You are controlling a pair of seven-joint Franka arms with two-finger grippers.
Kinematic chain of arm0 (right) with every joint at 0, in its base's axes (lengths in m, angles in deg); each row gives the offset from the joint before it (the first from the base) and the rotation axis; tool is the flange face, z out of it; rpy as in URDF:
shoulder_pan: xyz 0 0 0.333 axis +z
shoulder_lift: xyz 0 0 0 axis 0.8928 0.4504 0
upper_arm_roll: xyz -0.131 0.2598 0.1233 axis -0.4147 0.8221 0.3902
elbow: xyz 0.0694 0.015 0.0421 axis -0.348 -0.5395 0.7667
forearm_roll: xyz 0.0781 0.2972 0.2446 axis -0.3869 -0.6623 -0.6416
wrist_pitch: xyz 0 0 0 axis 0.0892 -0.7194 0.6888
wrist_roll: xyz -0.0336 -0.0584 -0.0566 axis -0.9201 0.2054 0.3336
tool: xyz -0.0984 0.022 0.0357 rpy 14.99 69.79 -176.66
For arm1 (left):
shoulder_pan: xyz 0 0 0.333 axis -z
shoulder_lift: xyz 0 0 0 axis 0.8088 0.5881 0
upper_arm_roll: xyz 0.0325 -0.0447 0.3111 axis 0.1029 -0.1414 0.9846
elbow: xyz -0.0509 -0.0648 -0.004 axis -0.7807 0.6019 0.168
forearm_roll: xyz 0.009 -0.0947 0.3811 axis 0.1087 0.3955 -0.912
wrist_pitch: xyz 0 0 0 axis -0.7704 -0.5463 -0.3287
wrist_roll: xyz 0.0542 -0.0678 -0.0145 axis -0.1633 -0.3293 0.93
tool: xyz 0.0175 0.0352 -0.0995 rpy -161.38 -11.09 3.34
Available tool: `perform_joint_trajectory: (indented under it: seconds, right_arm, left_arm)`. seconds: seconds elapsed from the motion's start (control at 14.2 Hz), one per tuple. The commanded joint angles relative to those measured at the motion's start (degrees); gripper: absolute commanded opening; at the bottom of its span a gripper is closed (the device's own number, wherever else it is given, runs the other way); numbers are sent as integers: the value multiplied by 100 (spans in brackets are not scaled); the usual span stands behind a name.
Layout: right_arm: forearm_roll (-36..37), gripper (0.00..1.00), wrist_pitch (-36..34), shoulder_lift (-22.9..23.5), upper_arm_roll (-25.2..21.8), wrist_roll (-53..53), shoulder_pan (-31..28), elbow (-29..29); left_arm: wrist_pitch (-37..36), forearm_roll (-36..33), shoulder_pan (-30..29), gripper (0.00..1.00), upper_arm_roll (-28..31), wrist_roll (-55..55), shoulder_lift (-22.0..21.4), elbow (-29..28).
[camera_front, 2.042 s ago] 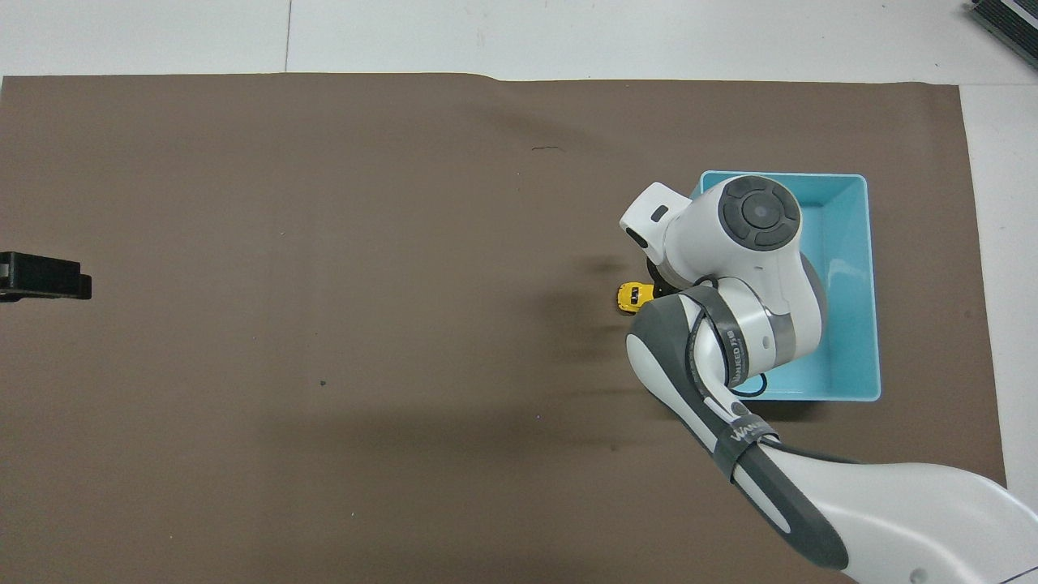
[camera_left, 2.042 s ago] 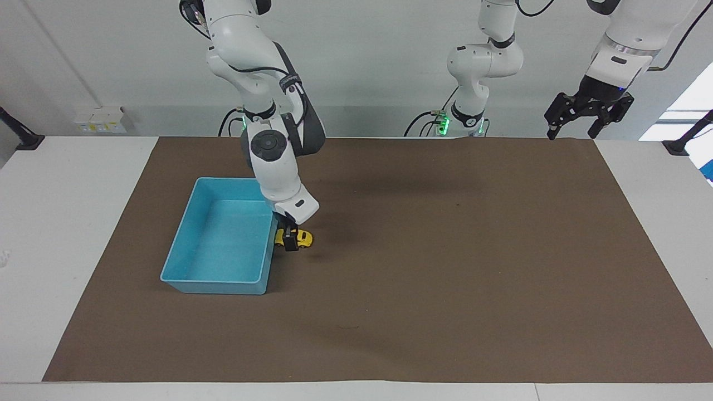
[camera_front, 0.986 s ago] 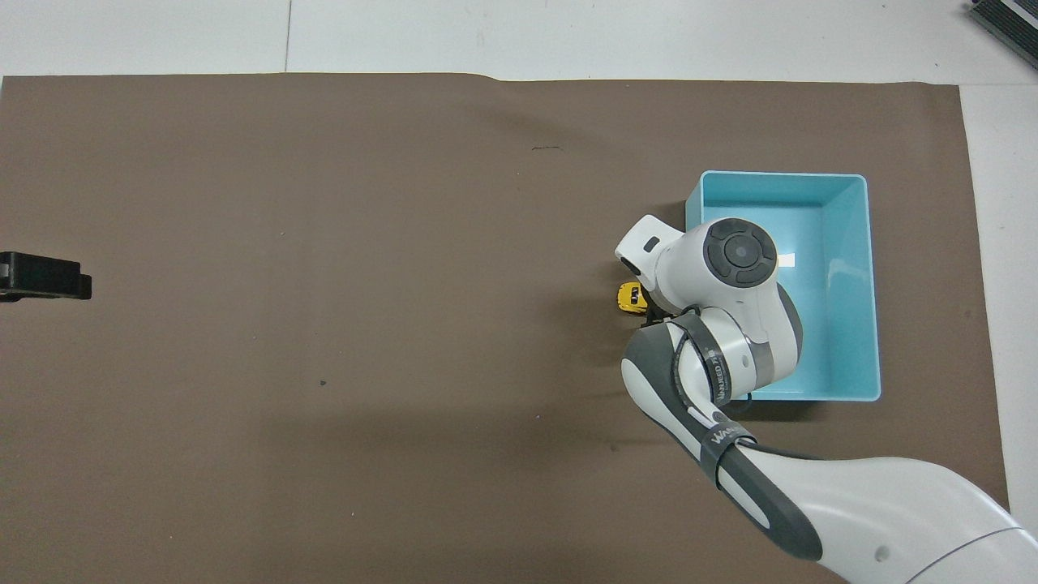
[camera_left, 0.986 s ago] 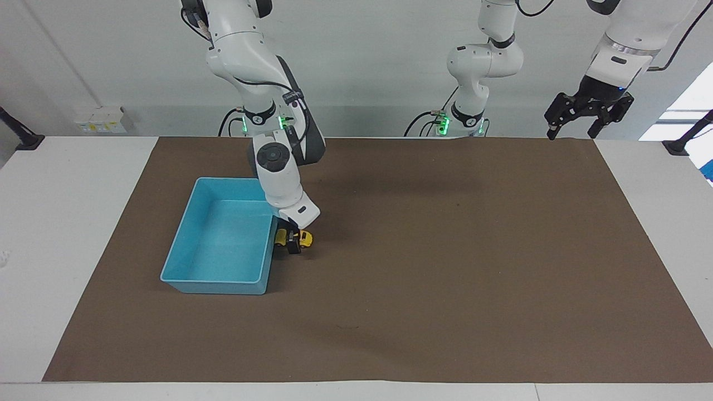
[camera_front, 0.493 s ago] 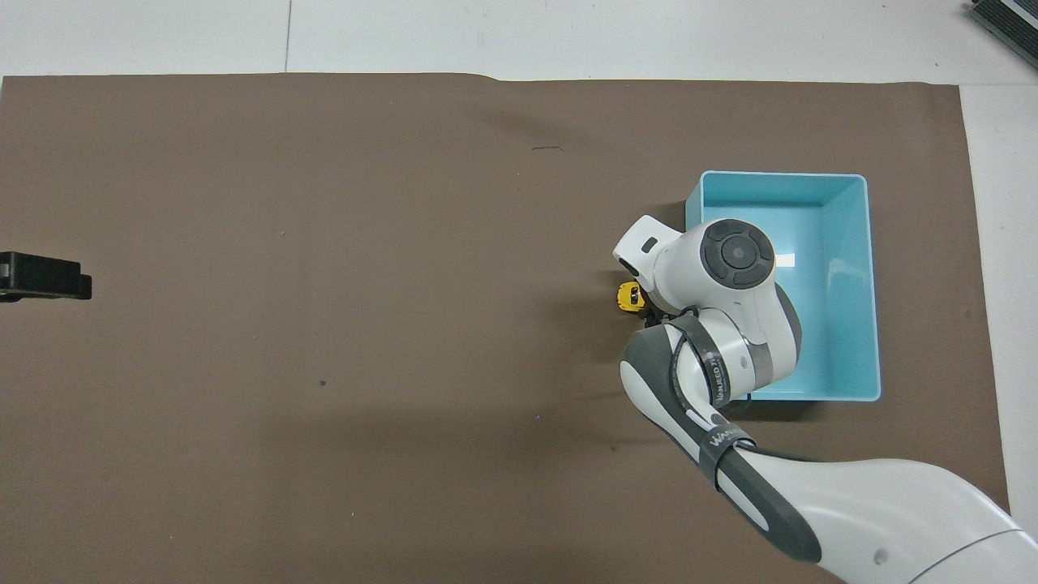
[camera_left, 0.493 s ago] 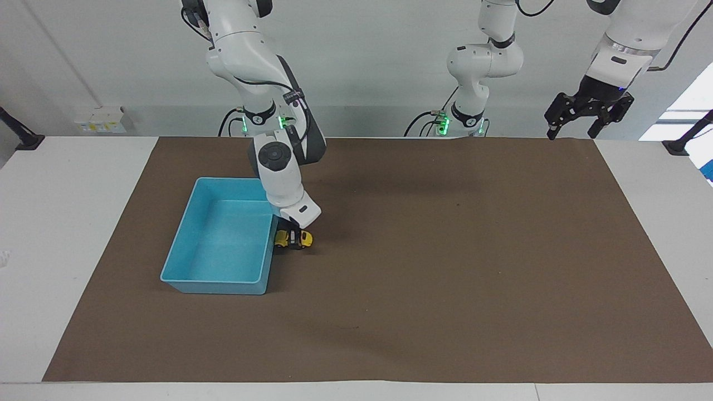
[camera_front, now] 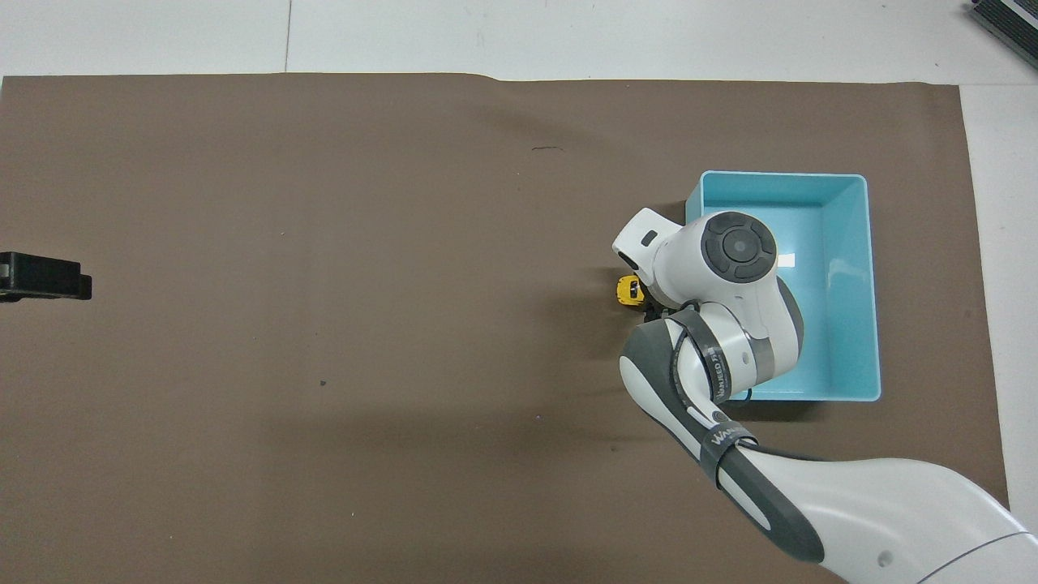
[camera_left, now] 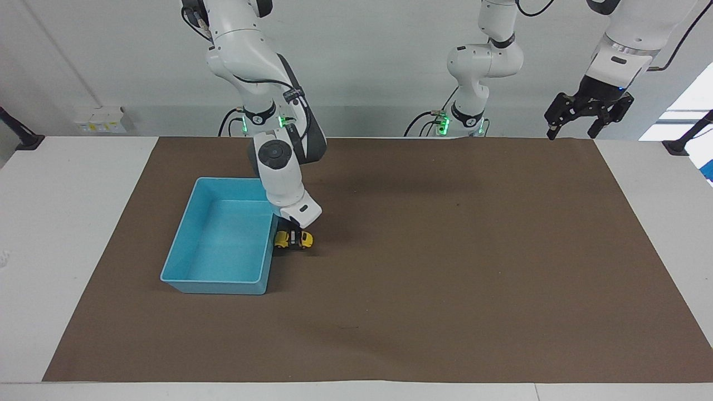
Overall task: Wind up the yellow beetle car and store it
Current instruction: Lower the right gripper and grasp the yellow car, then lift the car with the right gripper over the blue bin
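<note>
At the centre left of the facing view, the right end effector (camera_left: 293, 238) grips the tiny yellow rounded toy beetle car (camera_left: 294, 239) on the brown mat (camera_left: 445, 267), probably for winding, while the left end effector (camera_left: 587, 114) waits wide open at the upper right.

- The car (camera_left: 293, 239) sits on the brown mat (camera_left: 445, 267), just beside the wall of the blue bin (camera_left: 184, 245) that faces the left arm's end of the table (camera_left: 55, 223).
- The right gripper (camera_left: 293, 239) is down at the car, its jaws closed across the middle of the yellow body.
- The bin is open-topped, with nothing visible inside.
- The left gripper (camera_left: 576, 129) waits raised over the mat's corner near its base, jaws spread apart.
</note>
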Motion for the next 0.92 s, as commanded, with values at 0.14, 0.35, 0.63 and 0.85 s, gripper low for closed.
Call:
perform_joint_trajectory:
  seconds: [0.14, 0.35, 0.63, 0.85]
  right_arm:
    - [80, 6, -164, 112, 36, 304, -2, 363]
    - [-17, 6, -391, 112, 36, 349, 59, 635]
    - [-43, 5, -796, 51, 53, 349, 68, 935]
    - [-157, 5, -1208, -63, 80, 358, 60, 1197]
  left_arm:
    - [-114, 85, -79, 100, -46, -13, -54, 35]
    - [-114, 85, -79, 100, -46, -13, -54, 35]
    - [-123, 85, -79, 100, -46, -13, -54, 35]
    - [-123, 85, -79, 100, -46, -13, -54, 35]
